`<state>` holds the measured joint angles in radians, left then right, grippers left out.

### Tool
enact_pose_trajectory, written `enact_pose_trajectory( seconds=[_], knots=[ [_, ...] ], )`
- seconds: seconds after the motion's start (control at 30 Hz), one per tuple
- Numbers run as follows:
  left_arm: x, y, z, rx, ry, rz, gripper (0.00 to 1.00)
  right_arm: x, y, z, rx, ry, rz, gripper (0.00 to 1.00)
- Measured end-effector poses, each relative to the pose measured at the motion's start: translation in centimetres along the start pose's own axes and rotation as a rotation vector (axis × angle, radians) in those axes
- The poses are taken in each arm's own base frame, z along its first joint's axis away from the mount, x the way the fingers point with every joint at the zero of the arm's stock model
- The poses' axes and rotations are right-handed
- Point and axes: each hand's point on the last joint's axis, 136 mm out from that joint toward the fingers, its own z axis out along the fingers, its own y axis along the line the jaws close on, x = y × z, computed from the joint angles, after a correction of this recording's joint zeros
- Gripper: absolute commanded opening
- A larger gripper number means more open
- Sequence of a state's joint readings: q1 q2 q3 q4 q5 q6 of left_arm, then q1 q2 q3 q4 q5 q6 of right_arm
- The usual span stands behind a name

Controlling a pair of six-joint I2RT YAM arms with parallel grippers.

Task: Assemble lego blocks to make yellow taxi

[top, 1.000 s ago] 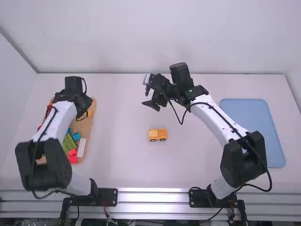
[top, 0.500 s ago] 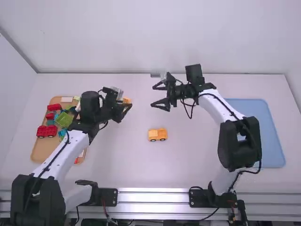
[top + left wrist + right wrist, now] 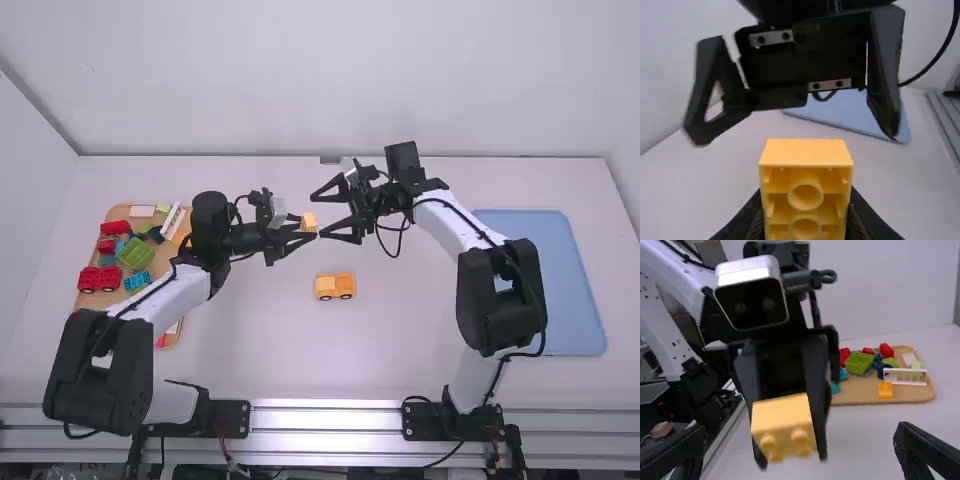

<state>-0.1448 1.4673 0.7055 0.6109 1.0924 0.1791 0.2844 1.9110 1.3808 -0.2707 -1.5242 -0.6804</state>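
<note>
Above the table's middle, my left gripper point(image 3: 300, 232) is shut on a yellow block point(image 3: 309, 222). In the left wrist view that yellow block point(image 3: 806, 187) shows its hollow underside between my left gripper's fingers point(image 3: 806, 227). Facing it from the right, my right gripper point(image 3: 326, 214) stands open around empty air, a short way from the block. The right wrist view has the yellow block point(image 3: 783, 427) with its studs in view, between the widely spread tips of my right gripper point(image 3: 802, 445). A yellow taxi body with wheels point(image 3: 335, 286) rests on the table below.
At the left lies a wooden tray point(image 3: 88, 318) with red, green, blue and white pieces; a yellow brick point(image 3: 885, 390) lies in it too. A blue tray point(image 3: 545, 285) lies at the right. Both forearms meet over the middle.
The left gripper has come from the wooden tray to the middle, bringing the yellow block. The right gripper has stayed open and shifted slightly. The taxi body has not moved.
</note>
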Motion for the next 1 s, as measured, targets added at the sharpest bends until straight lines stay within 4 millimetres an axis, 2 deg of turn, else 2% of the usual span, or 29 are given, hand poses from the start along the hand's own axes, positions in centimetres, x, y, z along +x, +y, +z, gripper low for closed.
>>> enact_pose_trajectory(
  seconds=[0.2,0.23,0.33,0.7,0.77,1.0],
  knots=[
    [-0.35,0.36,0.93,0.025,-0.048,-0.018,0.02,-0.08,0.42,0.63,-0.024,-0.003,-0.019,0.8],
    [-0.34,0.44,0.96,0.024,-0.05,-0.032,0.02,-0.11,0.39,0.61,-0.023,-0.004,-0.029,0.71],
    [-0.36,0.53,0.96,0.02,-0.051,-0.056,0.02,-0.25,0.32,0.61,-0.025,-0.005,-0.054,0.63],
    [-0.4,0.95,0.99,-0.004,-0.052,-0.101,0.02,-0.49,0.23,0.74,-0.028,-0.007,-0.096,0.48],
    [-0.5,0.93,0.99,-0.003,-0.055,-0.096,0.02,-0.47,0.25,0.83,-0.03,-0.006,-0.099,0.42],
    [-0.65,0.76,0.98,0.008,-0.059,-0.088,0.02,-0.41,0.15,0.92,-0.025,0.0,-0.105,0.34]
  ],
)
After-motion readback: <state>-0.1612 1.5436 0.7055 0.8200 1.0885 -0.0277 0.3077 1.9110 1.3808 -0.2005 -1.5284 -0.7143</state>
